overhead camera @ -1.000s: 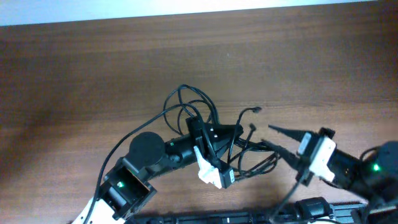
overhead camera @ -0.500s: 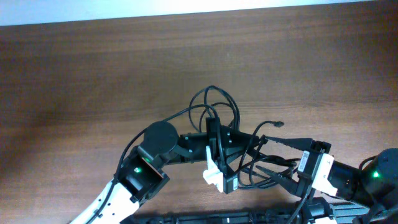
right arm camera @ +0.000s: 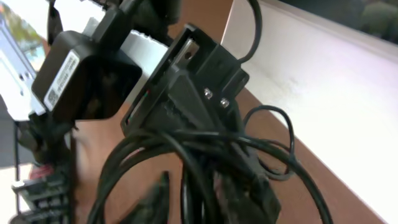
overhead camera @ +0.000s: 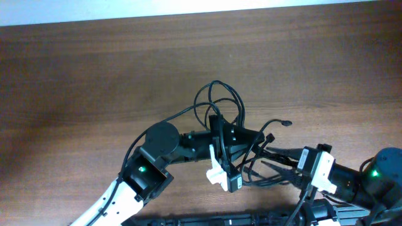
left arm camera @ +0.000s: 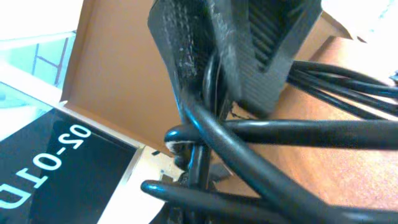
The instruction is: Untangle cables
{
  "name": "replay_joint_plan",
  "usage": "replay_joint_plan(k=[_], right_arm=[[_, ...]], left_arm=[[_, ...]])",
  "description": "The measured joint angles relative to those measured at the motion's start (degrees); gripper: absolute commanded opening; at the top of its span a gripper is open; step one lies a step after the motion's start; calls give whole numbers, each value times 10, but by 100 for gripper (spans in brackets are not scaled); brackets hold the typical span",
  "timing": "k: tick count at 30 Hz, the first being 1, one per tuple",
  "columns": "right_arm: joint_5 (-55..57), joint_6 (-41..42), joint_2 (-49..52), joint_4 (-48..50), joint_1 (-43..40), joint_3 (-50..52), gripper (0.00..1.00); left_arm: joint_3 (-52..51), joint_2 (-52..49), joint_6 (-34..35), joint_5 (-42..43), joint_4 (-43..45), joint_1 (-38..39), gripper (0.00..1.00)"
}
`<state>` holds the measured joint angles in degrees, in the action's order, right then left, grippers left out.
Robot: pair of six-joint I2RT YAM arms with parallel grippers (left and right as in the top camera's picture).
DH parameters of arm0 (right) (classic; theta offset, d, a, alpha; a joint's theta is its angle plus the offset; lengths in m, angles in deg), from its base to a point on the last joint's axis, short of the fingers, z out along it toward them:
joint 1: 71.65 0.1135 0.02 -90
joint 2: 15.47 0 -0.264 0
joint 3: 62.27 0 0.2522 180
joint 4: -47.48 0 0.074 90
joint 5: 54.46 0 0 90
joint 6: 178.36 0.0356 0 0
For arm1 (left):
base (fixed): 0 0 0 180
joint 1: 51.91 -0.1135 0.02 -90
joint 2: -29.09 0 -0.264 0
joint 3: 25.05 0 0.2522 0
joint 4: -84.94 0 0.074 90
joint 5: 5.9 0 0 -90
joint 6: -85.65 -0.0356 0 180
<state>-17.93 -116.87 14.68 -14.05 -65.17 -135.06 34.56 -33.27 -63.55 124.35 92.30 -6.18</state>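
Observation:
The cables [overhead camera: 248, 164] are a tangle of thin black cords held well above the brown table [overhead camera: 94, 75], with loops [overhead camera: 240, 103] rising behind the left gripper and a small plug [overhead camera: 286, 123] sticking out to the right. My left gripper [overhead camera: 251, 134] is shut on the cords; in the left wrist view [left arm camera: 214, 81] a cord [left arm camera: 298, 134] is pinched between the pads. My right gripper [overhead camera: 267, 157] reaches in from the right, open, its fingers either side of several cords. The right wrist view [right arm camera: 202, 199] shows cords [right arm camera: 186, 143] between the fingers, with a small gap at one finger [right arm camera: 155, 193].
The left arm's white camera block [overhead camera: 217, 172] hangs just in front of the tangle. A black rail [overhead camera: 207, 220] runs along the table's near edge. The table's far edge [overhead camera: 201, 12] meets a white surface.
The left gripper has carried the tangle right and slightly away. The right gripper has moved slightly toward the table's near edge and its fingers have drawn closer together.

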Motion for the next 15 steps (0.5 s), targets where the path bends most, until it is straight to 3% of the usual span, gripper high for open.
replay_joint_plan(k=[6,8,10,12,14,15], right_arm=[[-11,0,0,11,0,0,29],[-15,0,0,14,0,0,36],[-20,0,0,15,0,0,36],[-19,-2,0,16,0,0,25],[-17,-1,5,22,0,0,8],[-15,0,11,24,0,0,5]], left_arm=[[0,-2,31,-2,2,0,0],[0,-14,33,1,7,0,0],[0,-30,35,2,24,3,0],[0,-37,37,2,43,7,0],[0,-38,37,3,53,8,0],[0,-38,37,4,53,8,0]])
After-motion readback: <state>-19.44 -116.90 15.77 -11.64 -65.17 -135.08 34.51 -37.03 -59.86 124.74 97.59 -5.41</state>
